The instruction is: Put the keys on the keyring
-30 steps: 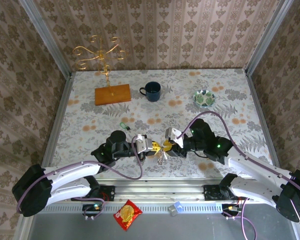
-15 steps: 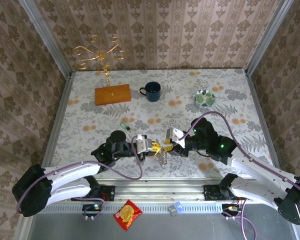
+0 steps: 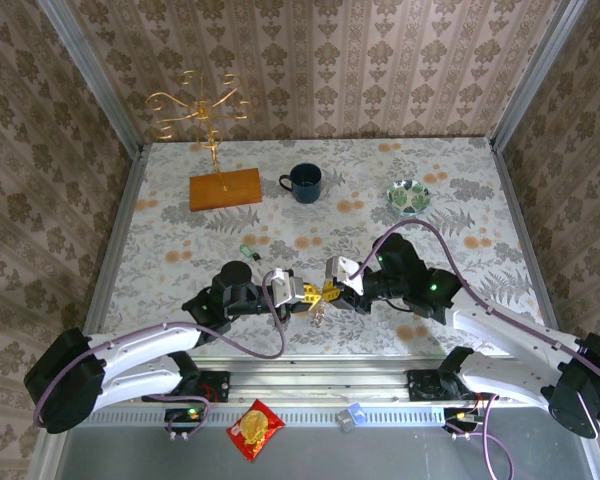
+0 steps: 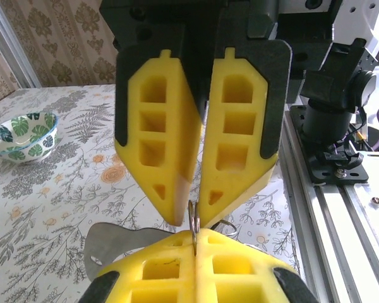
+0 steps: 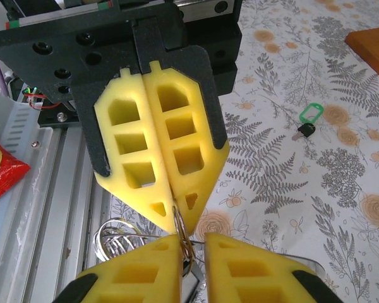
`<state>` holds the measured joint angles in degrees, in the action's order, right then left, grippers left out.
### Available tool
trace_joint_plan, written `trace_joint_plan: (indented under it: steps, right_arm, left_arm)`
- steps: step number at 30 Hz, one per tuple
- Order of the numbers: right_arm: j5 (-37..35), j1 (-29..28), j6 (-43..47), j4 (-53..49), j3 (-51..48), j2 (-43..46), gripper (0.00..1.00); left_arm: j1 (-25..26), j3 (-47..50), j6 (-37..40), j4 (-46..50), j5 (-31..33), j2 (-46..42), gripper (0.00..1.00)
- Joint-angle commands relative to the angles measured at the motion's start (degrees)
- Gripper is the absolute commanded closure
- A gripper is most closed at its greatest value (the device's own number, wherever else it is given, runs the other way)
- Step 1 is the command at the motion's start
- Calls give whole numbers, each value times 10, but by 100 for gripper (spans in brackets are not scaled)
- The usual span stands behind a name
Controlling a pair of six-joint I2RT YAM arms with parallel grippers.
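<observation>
Left gripper (image 4: 194, 251): clamped tight on the keyring (image 5: 182, 233), edge-on.
Right gripper (image 5: 192, 255): jaws narrow around the same ring; gripping or not, can't tell.
Green key (image 5: 308, 118): lying on the table (image 3: 430, 200), well apart.
Progress: green key not on; pickup and threading left.

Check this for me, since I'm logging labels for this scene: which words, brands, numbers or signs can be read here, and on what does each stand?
No text here is legible enough to quote.
Red foil snack packet, lying in front of the arm bases: yellow printing, too small and blurred to read.
Small key with a green plastic head: no lettering visible.
Dark blue mug: no print visible.
</observation>
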<state>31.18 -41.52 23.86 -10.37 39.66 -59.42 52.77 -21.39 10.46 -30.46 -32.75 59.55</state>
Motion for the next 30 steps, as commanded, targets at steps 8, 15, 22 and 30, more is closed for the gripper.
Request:
trace_joint_plan:
  steps: [8,15,22,30]
  right_arm:
    - [10,-4,22,-1,33,-16,100]
    - [-27,-9,75,-106,82,-21,100]
    - [-80,-36,123,-195,142,-54,100]
    - [-131,-72,162,-264,198,-95,100]
  left_arm:
    - [2,1,-11,-45,-11,-6,100]
    - [3,-20,30,56,26,-37,75]
    - [10,-67,86,161,38,-30,75]
    - [12,-89,107,184,37,-16,79]
